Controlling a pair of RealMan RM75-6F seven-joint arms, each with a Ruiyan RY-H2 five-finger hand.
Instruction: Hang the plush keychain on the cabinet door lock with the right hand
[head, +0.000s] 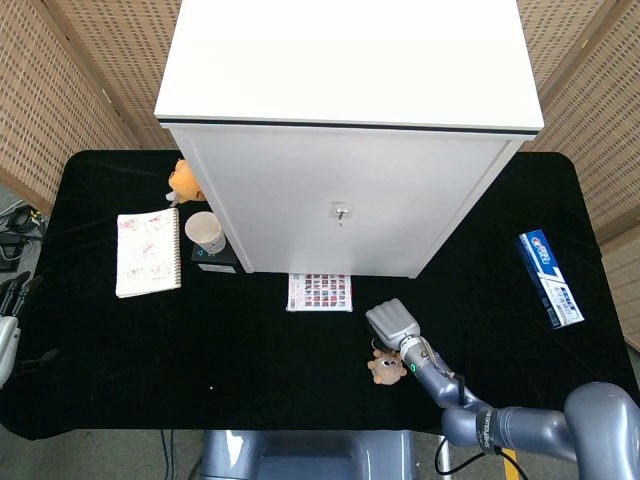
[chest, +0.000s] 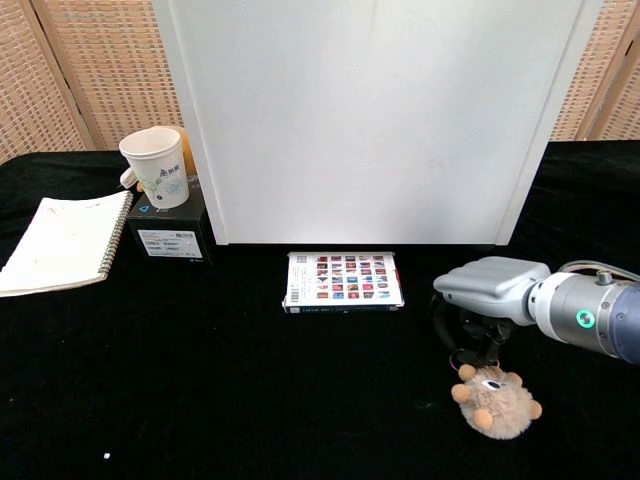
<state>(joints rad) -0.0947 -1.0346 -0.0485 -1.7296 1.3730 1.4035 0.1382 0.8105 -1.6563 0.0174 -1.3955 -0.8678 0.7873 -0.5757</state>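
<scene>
The plush keychain (head: 385, 367) (chest: 495, 403), a small tan furry animal with a metal ring, lies on the black table in front of the white cabinet (head: 345, 215) (chest: 370, 120). My right hand (head: 392, 323) (chest: 487, 290) hangs right over it, its dark fingers (chest: 489, 338) curled down and closed around the ring at the plush's top. The plush rests on the cloth. The door lock (head: 341, 212), a small metal key stub, shows on the cabinet door in the head view only. My left hand (head: 6, 325) peeks in at the far left edge; its fingers are unclear.
A patterned card box (head: 319, 292) (chest: 343, 281) lies just in front of the cabinet. At the left are a paper cup (chest: 156, 167) on a black box (chest: 168, 232), a spiral notebook (chest: 62, 243) and an orange toy (head: 182, 180). A toothpaste box (head: 550, 277) lies far right.
</scene>
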